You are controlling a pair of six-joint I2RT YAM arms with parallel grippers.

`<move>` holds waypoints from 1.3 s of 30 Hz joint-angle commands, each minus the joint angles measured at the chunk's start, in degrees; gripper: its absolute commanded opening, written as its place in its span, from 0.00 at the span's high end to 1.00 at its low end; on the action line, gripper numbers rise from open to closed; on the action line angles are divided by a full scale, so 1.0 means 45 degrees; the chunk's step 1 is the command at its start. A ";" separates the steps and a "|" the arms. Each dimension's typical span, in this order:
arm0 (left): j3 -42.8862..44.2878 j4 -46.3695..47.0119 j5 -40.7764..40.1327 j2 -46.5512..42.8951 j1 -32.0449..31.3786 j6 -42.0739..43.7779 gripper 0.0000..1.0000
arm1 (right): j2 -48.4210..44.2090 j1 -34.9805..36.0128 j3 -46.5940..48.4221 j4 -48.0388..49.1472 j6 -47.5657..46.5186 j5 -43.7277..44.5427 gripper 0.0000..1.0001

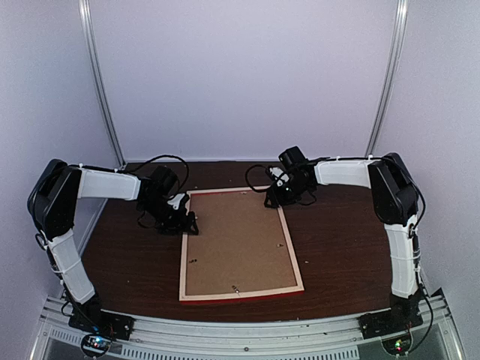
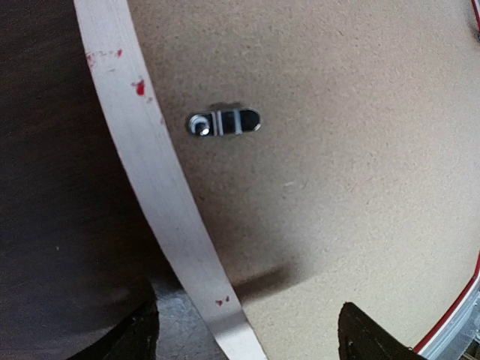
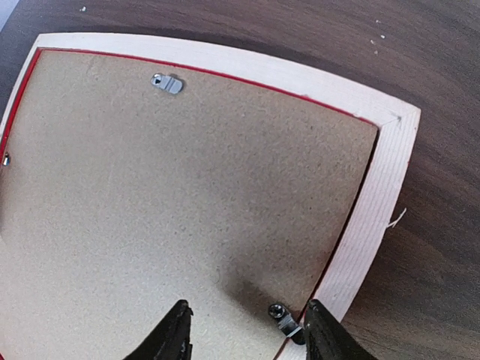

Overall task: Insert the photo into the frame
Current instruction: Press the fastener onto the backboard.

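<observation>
One large thin rectangular wooden frame (image 1: 184, 259) lies face down on the dark brown wooden counter (image 1: 337, 247) (pale bare back up, red only along its edges), with a plain brown backing board (image 1: 236, 244) set inside it. The left claw (image 2: 247, 334), fingers apart, straddles the frame's left rail near the far corner. The right claw (image 3: 247, 330), fingers apart, has a small silver metal clip (image 3: 283, 321) between its fingers by the right rail.

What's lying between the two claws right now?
Top view: only the far end of the frame, lying face down with its brown backing board, spans from the left claw to the right claw. No loose item shows there.
</observation>
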 commanded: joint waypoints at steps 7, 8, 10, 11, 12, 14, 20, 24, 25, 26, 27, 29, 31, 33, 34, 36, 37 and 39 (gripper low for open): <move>0.0439 -0.0087 -0.0487 -0.0060 -0.0063 0.0162 0.17 | -0.0583 0.0299 -0.0905 -0.0546 0.0372 -0.0342 0.49; 0.0440 -0.0087 -0.0506 -0.0051 -0.0063 0.0158 0.17 | -0.0626 0.0299 -0.0912 -0.0540 0.0374 -0.0361 0.49; 0.0440 -0.0096 -0.0516 -0.0054 -0.0063 0.0157 0.17 | -0.0702 0.0320 -0.0919 -0.0543 0.0408 -0.0438 0.49; 0.0440 -0.0095 -0.0522 -0.0053 -0.0063 0.0157 0.17 | -0.0717 0.0321 -0.0921 -0.0530 0.0425 -0.0503 0.49; 0.0440 -0.0102 -0.0522 -0.0055 -0.0063 0.0157 0.17 | -0.0745 0.0321 -0.0940 -0.0504 0.0447 -0.0552 0.49; 0.0455 -0.0111 -0.0561 -0.0056 -0.0063 0.0159 0.17 | -0.0795 0.0312 -0.0940 -0.0469 0.0494 -0.0633 0.49; 0.0469 -0.0106 -0.0590 -0.0044 -0.0063 0.0160 0.17 | -0.0730 0.0336 -0.0845 -0.0439 0.0583 -0.1002 0.49; 0.0459 -0.0126 -0.0611 -0.0036 -0.0063 0.0162 0.17 | -0.0752 0.0375 -0.0884 -0.0406 0.0609 -0.1025 0.49; 0.0459 -0.0126 -0.0641 -0.0051 -0.0063 0.0158 0.17 | -0.0782 0.0379 -0.0882 -0.0410 0.0599 -0.1003 0.49; 0.0476 -0.0126 -0.0652 -0.0053 -0.0063 0.0172 0.17 | -0.0810 0.0380 -0.0889 -0.0401 0.0605 -0.0966 0.49; 0.0493 -0.0145 -0.0661 -0.0053 -0.0063 0.0162 0.17 | -0.0838 0.0370 -0.0885 -0.0419 0.0609 -0.0940 0.49; 0.0513 -0.0147 -0.0685 -0.0079 -0.0063 0.0174 0.17 | -0.0934 0.0376 -0.0854 -0.0439 0.0619 -0.0871 0.50; 0.0518 -0.0145 -0.0787 -0.0163 -0.0063 0.0158 0.17 | -0.1103 0.0380 -0.0838 -0.0434 0.0645 -0.0771 0.49; 0.0513 -0.0145 -0.0820 -0.0247 -0.0063 0.0175 0.17 | -0.1291 0.0370 -0.0787 -0.0418 0.0648 -0.0645 0.49; 0.0512 -0.0145 -0.0843 -0.0255 -0.0063 0.0179 0.17 | -0.1374 0.0379 -0.0726 -0.0387 0.0631 -0.0555 0.49; 0.0532 -0.0170 -0.0845 -0.0286 -0.0063 0.0177 0.17 | -0.1442 0.0361 -0.0589 -0.0431 0.0585 -0.0426 0.49; 0.0537 -0.0178 -0.0844 -0.0288 -0.0058 0.0177 0.17 | -0.1427 0.0361 -0.0472 -0.0433 0.0557 -0.0379 0.49; 0.0537 -0.0165 -0.0845 -0.0271 -0.0063 0.0187 0.16 | -0.1309 0.0337 -0.0215 -0.0547 0.0498 -0.0323 0.49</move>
